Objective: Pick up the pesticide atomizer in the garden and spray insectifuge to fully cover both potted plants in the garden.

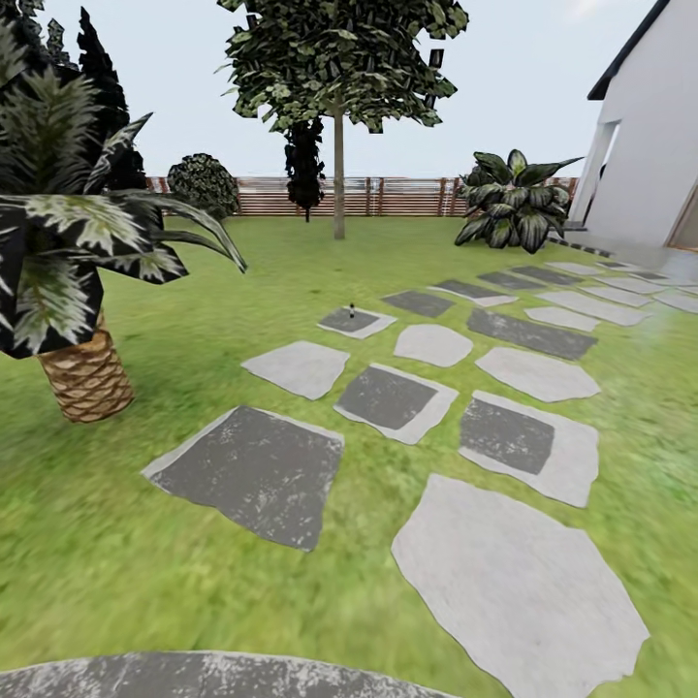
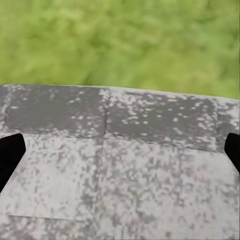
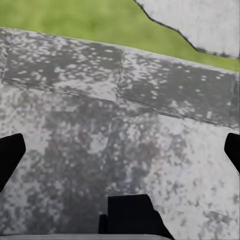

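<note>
The pesticide atomizer (image 1: 351, 313) stands far ahead on a stepping stone (image 1: 357, 322); both my tools (image 2: 120, 150) (image 3: 120, 150) hang apart above grey patio (image 2: 125, 170).

Black fingertips (image 3: 10, 155) and a dark blocky body part (image 3: 131, 215).

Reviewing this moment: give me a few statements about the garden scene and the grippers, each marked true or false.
1. The pesticide atomizer stands on a stepping stone. True.
2. The left gripper grips the atomizer. False: its fingers are spread over grey paving with nothing between them.
3. A wooden fence runs along the far edge of the lawn. True.
4. The palm stands on the head view's right. False: it is on the left.
</note>
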You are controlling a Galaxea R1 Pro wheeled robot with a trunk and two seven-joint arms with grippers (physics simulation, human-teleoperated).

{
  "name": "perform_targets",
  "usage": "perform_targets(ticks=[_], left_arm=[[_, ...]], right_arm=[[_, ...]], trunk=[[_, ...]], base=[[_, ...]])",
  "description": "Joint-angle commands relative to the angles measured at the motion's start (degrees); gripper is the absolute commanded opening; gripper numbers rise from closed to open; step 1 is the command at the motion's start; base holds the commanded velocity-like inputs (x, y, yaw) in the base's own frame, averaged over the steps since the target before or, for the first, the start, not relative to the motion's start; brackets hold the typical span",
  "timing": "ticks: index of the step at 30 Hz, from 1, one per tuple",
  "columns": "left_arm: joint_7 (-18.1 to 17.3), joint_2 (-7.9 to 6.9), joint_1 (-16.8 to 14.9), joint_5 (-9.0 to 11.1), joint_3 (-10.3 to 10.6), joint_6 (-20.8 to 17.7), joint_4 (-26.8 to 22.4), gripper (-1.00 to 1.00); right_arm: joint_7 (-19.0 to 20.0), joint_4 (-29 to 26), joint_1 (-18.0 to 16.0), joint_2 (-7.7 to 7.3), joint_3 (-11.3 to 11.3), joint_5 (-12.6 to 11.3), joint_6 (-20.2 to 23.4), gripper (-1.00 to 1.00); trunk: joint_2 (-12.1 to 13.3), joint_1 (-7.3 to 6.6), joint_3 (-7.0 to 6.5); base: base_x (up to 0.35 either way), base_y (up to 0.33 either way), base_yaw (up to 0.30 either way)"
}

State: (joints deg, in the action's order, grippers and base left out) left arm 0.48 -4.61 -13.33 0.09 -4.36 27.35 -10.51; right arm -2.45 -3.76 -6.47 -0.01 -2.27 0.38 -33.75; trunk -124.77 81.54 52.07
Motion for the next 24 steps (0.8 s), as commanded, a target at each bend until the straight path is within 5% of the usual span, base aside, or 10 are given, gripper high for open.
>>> perform_targets(ticks=[1, 24], left_arm=[[-0.04, -0.02, -0.03, 0.00, -0.21, 0.21, 0.05, 1.00], [-0.04, -0.05, -0.03, 0.00, -0.21, 0.24, 0.05, 1.00]], right_arm=[[-0.01, 0.06, -0.03, 0.01, -0.19, 0.06, -0.18, 1.00], [-0.02, 0.07, -0.03, 0.01, -0.19, 0.05, -0.18, 1.00]], trunk=[[-0.02, 0.03, 0.05], [-0.02, 0.03, 0.05]], base=[[0.337, 0.000, 0.000], [0.337, 0.000, 0.000]])
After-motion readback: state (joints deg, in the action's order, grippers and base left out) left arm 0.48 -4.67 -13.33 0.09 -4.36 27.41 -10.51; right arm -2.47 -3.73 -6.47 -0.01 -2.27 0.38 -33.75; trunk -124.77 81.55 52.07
